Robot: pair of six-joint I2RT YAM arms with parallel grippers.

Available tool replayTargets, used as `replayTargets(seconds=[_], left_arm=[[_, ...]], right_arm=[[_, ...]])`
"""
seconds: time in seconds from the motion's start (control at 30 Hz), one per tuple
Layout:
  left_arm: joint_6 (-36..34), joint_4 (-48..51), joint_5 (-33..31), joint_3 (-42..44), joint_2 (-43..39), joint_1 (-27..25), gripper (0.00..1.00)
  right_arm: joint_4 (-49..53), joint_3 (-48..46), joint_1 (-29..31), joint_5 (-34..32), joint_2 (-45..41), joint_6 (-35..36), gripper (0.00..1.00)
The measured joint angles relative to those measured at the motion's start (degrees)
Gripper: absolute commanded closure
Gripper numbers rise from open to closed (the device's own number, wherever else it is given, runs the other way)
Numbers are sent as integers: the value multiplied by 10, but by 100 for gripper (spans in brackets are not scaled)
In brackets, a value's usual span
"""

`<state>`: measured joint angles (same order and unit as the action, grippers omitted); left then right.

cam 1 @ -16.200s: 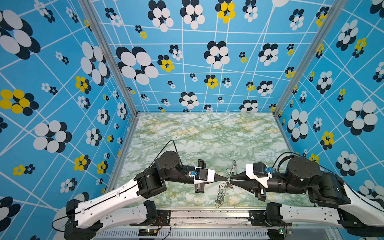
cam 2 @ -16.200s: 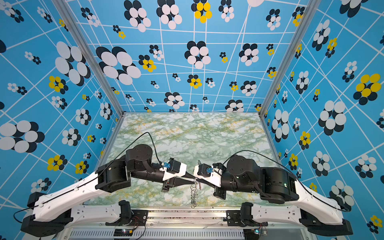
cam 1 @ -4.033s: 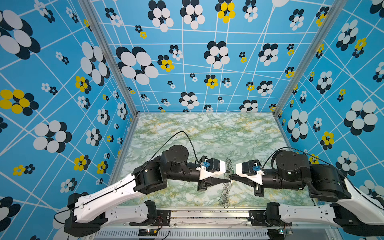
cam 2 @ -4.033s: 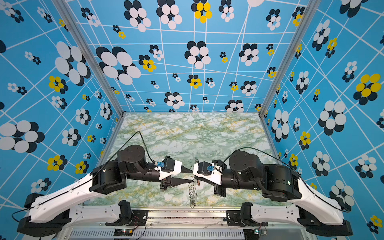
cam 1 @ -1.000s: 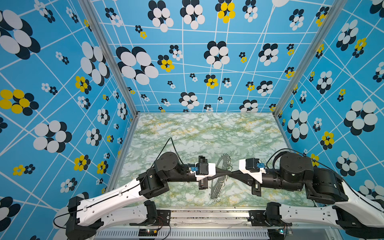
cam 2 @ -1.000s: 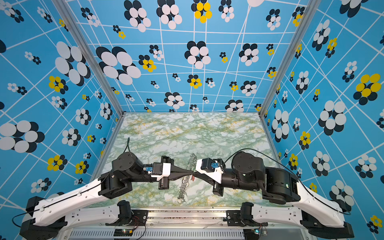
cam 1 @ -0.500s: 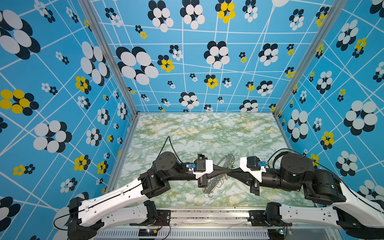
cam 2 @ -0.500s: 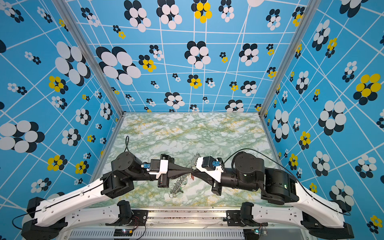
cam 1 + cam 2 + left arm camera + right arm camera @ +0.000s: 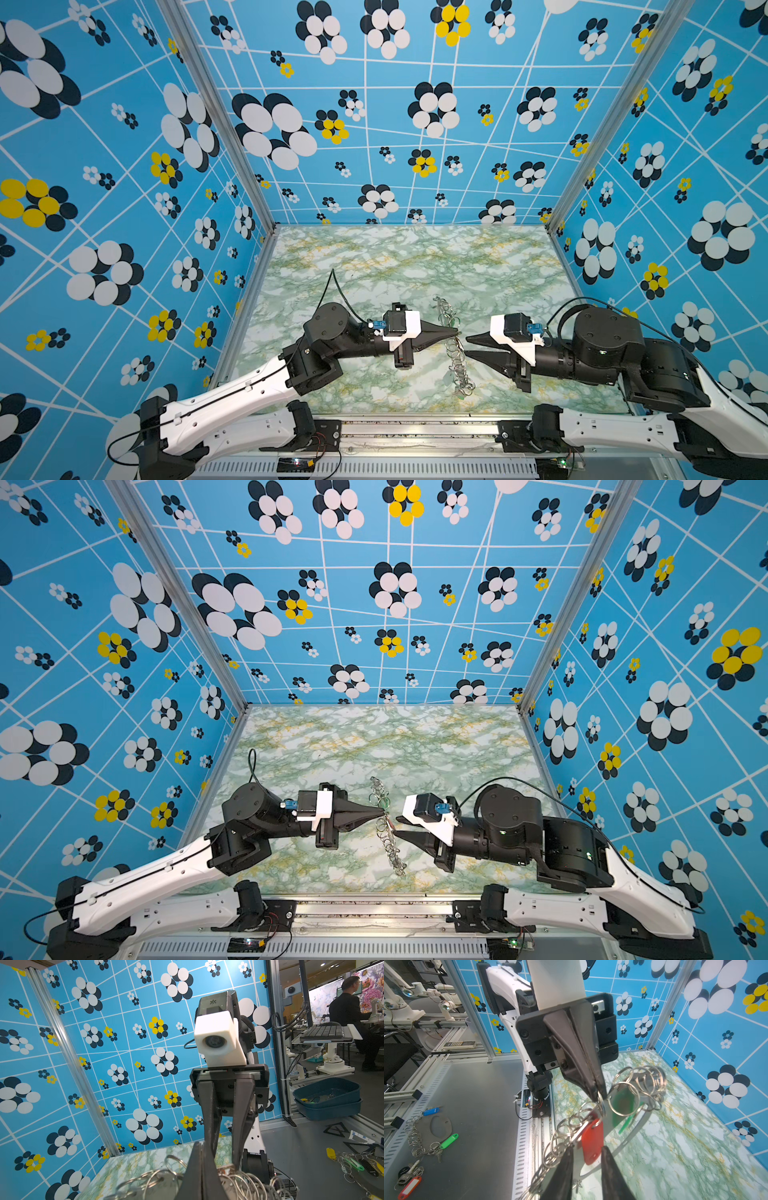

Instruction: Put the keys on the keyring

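The keyring (image 9: 455,357) (image 9: 388,841), a grey plate with a row of wire rings, is held edge-on over the marble table (image 9: 374,270). My left gripper (image 9: 457,331) (image 9: 384,811) (image 9: 599,1097) is shut on one of its wire rings. In the right wrist view a red tag (image 9: 591,1140) and a green tag (image 9: 623,1105) hang from the rings; a flat silver key (image 9: 578,1133) lies beside the red tag. My right gripper (image 9: 466,345) (image 9: 395,825) (image 9: 587,1148) stands open just right of the keyring. The red tag sits between its fingertips (image 9: 569,1153) without being pinched.
Blue flowered walls close in the table on three sides, and a metal rail (image 9: 415,428) runs along the front. Outside the cell, a grey bench carries spare key sets with a blue tag (image 9: 430,1111) and a green tag (image 9: 449,1140), and stacked blue bins (image 9: 328,1097).
My right gripper has opened a little wider and drawn back slightly to the right. The keyring, tilted and bunched half a second ago, now hangs straight from my left gripper.
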<state>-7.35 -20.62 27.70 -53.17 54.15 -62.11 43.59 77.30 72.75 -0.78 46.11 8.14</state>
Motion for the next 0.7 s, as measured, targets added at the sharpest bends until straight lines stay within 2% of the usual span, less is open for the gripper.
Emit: replayTargets(seconds=[0.2,0.7], left_arm=[[6,-2,11,0,1,3,100],[10,-2,38,0,2,3,100]], right_arm=[[-1,8,0,-5,-1,15,81],[-30,8,0,6,10,33,79]])
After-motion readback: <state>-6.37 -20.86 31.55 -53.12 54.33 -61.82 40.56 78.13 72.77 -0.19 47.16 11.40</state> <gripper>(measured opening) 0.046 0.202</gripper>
